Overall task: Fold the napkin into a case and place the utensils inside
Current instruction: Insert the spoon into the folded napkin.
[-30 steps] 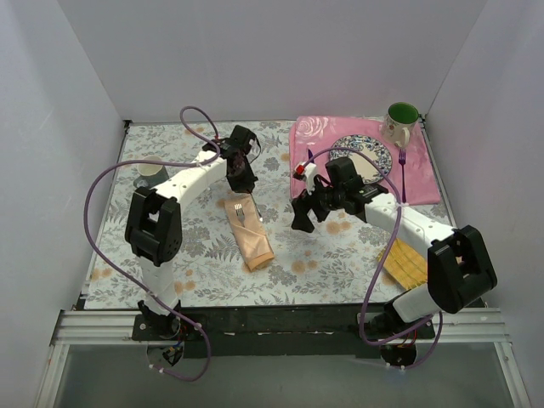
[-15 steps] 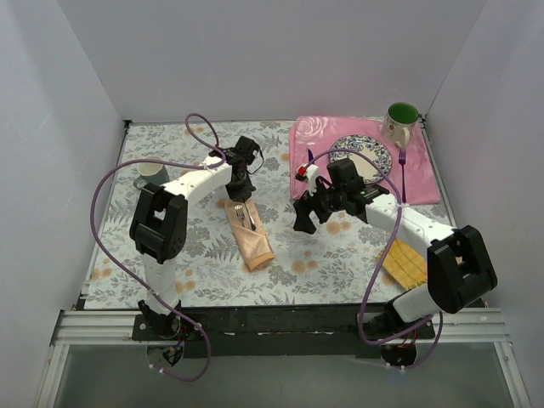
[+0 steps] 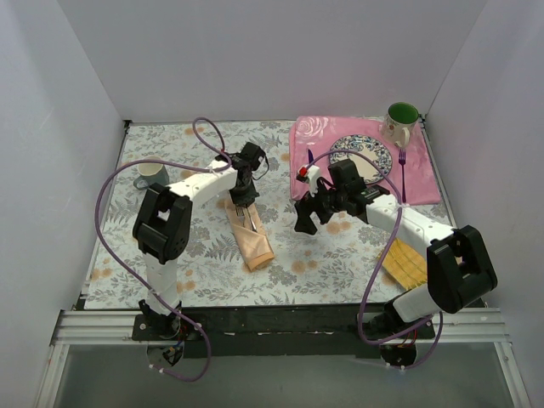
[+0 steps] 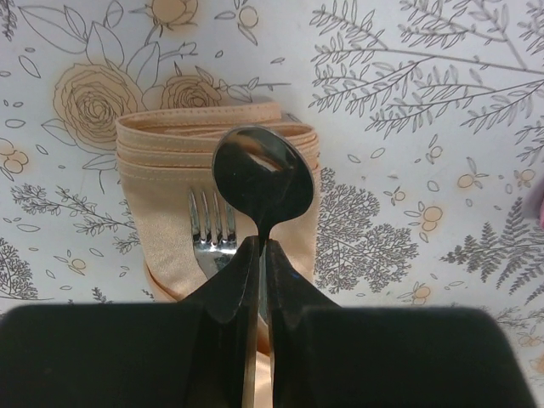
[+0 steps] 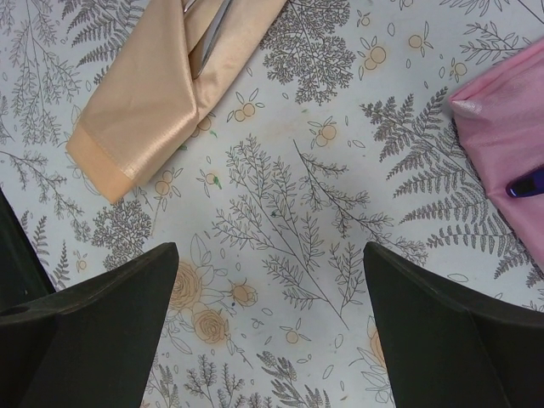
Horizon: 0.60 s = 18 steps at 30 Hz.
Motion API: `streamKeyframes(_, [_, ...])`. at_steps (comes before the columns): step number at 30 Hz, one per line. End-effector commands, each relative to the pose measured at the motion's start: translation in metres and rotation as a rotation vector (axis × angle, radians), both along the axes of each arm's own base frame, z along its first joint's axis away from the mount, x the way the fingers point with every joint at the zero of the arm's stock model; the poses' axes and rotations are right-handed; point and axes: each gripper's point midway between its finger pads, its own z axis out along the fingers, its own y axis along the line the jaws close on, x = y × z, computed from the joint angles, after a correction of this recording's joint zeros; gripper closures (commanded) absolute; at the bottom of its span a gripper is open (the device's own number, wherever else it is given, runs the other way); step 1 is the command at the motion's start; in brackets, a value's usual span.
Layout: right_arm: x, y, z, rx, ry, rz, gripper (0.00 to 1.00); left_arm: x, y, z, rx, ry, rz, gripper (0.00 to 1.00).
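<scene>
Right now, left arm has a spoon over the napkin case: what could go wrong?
The left gripper pinches the spoon by its thin neck; it could swivel on entry. The fork lies in the case mouth; the spoon may snag it. The right gripper hangs open apart, so the case could slide.

The right claw (image 5: 270,255) is wide open over the flowered worktop (image 5: 289,195), with one black finger (image 5: 93,331) at 7 o'clock and the other at 5 o'clock. The peach case (image 5: 157,98) lies slanted at 11 o'clock. At 3 o'clock there is a pink placemat (image 5: 506,119), and on it the tip of a dark purple utensil (image 5: 527,183).
</scene>
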Motion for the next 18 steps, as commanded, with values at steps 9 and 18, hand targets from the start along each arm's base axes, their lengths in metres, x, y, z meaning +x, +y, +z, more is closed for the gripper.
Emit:
streamKeyframes(9, [0.004, 0.004, 0.011, 0.041, -0.017, 0.006, 0.01, -0.030, -0.003, 0.003, -0.004, 0.039, -0.022, 1.00])
streamKeyframes(18, [0.003, 0.003, 0.008, 0.040, -0.008, 0.010, 0.01, -0.044, -0.008, 0.004, -0.037, 0.061, -0.030, 1.00])
